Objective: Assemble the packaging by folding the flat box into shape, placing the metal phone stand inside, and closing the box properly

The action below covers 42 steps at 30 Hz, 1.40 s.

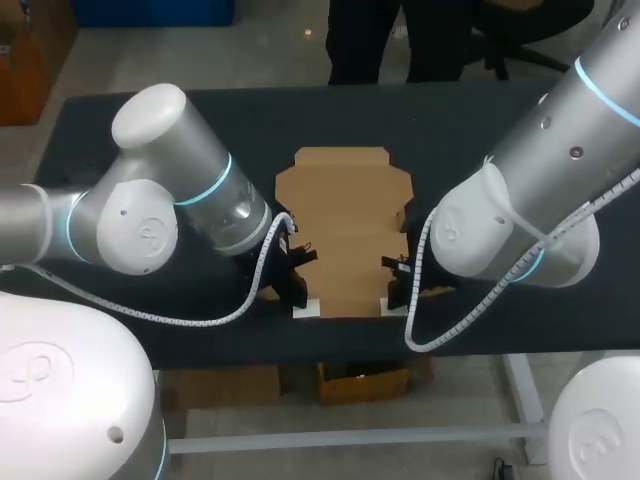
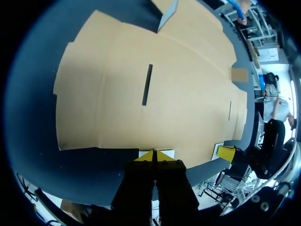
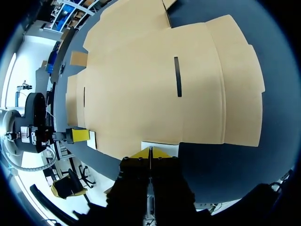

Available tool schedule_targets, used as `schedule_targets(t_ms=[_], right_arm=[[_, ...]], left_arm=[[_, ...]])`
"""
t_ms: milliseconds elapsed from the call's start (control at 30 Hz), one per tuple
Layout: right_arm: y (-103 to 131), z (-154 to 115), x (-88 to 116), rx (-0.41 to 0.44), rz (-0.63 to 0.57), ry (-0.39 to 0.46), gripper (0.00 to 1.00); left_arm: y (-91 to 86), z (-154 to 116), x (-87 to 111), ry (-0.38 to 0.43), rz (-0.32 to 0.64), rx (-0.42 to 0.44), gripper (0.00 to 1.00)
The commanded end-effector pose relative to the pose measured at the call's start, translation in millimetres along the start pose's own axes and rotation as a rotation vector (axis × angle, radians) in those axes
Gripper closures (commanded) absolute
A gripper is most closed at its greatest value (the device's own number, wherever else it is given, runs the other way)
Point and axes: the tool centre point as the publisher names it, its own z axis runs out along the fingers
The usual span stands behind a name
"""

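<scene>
dark table (image 1: 250, 120) w/ flat box (image 1: 345, 230)

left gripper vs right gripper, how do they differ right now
The yellow-tipped left gripper sits at the near-left corner of the flat brown cardboard box, the right gripper at its near-right corner. The left arm is sharply bent; the right arm is straighter. Both have their tips pressed together at the box's near edge.

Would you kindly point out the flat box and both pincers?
flat box (image 1: 340, 205): head view, middle of the cardboard.
left pincer (image 2: 154, 156): left wrist view, between its yellow tips.
right pincer (image 3: 150, 152): right wrist view, between its yellow tips.
</scene>
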Motion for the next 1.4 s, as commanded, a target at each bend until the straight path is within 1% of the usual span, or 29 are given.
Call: schedule_targets(t_ms=[33, 267, 500, 867, 1067, 1400], right_arm=[[-4.2, -7.2, 0.4, -0.012, 0.000, -0.007, 1.00], [-4.5, -8.9, -1.4, -0.018, 0.009, -0.016, 1.00], [-3.7, -5.9, -4.8, -0.011, 0.017, -0.016, 1.00], [1.6, 3.2, -8.3, 0.015, 0.027, -0.016, 1.00], [2.2, 4.2, -7.7, 0.020, 0.026, -0.017, 1.00], [-2.6, -12.3, -3.5, -0.009, 0.009, -0.010, 1.00]], left_arm=[[4.3, -1.6, 0.2, -0.004, -0.001, 0.015, 1.00], [5.4, -4.3, 1.5, -0.005, -0.005, 0.022, 1.00], [8.4, -5.2, 4.2, -0.007, -0.002, 0.000, 1.00], [0.3, 10.6, 1.4, -0.018, -0.019, -0.038, 1.00], [-0.9, 15.5, -0.9, -0.021, -0.029, -0.048, 1.00], [0.7, 0.0, -2.2, -0.008, -0.035, -0.021, 1.00]])
